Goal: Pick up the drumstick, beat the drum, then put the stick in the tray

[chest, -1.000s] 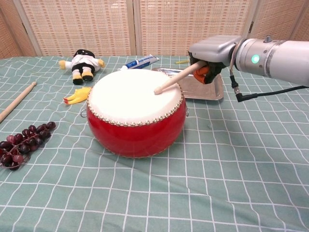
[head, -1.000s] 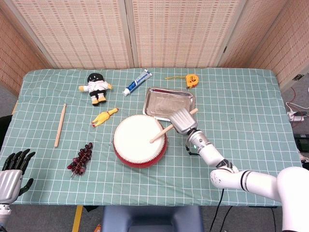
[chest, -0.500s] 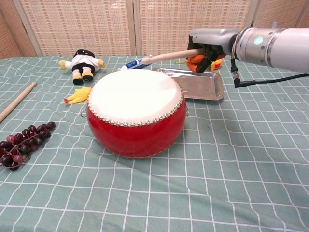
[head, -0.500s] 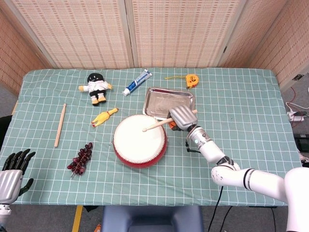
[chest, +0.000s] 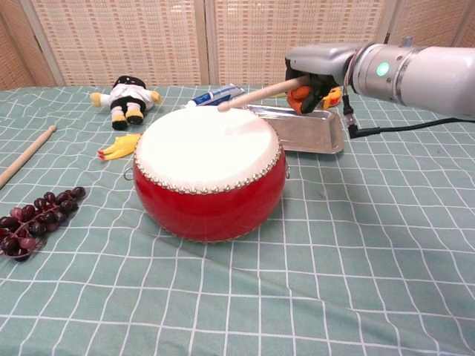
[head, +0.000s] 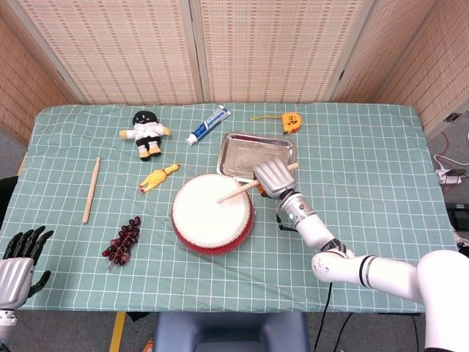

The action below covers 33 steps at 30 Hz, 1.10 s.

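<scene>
Right hand grips the pale wooden drumstick at the 3 o'clock edge of the red drum with white skin. The tip was on the skin a second ago; now it's lifted just above. Beating looks mid-cycle, the shiny metal tray at 1 o'clock comes next. Left hand idle, fingers apart, off the worktop.

Table covered with a green cloth printed in a white grid; cloth shows slight wrinkles at the near edge in the chest view. Far side closed off by folding screen panels of woven cane in pale frames, angled inward at left and right. Floor grey, visible at left and right of the table. White power strip with cables on the floor at right. Yellow floor marking at near left. Lighting even, shadows soft.
</scene>
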### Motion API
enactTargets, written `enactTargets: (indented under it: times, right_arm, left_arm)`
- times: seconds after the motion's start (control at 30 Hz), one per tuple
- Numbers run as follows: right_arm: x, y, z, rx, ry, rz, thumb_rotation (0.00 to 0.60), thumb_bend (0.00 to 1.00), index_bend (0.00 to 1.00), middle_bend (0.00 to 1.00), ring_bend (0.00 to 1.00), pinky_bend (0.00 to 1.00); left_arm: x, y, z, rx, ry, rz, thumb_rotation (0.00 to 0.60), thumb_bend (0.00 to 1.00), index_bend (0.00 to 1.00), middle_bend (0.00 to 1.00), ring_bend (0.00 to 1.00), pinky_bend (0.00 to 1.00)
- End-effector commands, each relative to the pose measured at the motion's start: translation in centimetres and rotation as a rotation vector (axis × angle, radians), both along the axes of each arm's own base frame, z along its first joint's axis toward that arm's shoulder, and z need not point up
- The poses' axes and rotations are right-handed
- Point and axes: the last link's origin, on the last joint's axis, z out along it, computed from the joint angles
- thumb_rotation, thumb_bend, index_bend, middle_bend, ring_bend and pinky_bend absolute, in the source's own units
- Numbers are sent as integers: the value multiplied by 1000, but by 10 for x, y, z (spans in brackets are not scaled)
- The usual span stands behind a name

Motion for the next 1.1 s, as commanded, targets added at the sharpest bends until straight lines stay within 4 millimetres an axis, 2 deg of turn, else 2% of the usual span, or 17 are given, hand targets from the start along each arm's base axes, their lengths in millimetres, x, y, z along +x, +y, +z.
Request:
enactTargets:
  times: [0.03,0.17,0.33,0.53,0.77,0.87,1.1]
  right_arm:
    - [-6,-6,23,-20,-175,-69,600,742,1000,1000,1000,1000]
    - [-26,-17,23,-9,-137,-155,600,736,1000,1000,1000,1000]
    - [-43,-35,13,4,-85,-240,600,707,1000,1000,1000,1000]
    - [-48,-58,-4,14,-54,-281,600,664,1000,1000,1000,1000]
    - [-46,-72,-32,43,-18,-292,600,568,1000,966,989,979]
    - [-42,-77,-41,50,-31,-300,600,544,1000,907,922,927]
    - [-35,-85,-54,58,-70,-325,600,456,993,720,700,705]
  left_arm:
    - [0,0,0,-2,-1,-2,600,272,121,46,54,34]
    - [1,0,-1,-4,-2,-6,600,272,121,46,54,34]
    - [-1,-3,1,1,2,3,600,272,121,46,53,35]
    - [-2,-6,3,4,6,19,600,272,121,46,54,34]
    - [-4,-8,4,6,12,33,600,272,121,46,53,34]
    - [-4,-8,4,6,14,37,600,271,121,46,54,34]
    - [-7,-10,6,7,19,52,600,273,121,46,53,34]
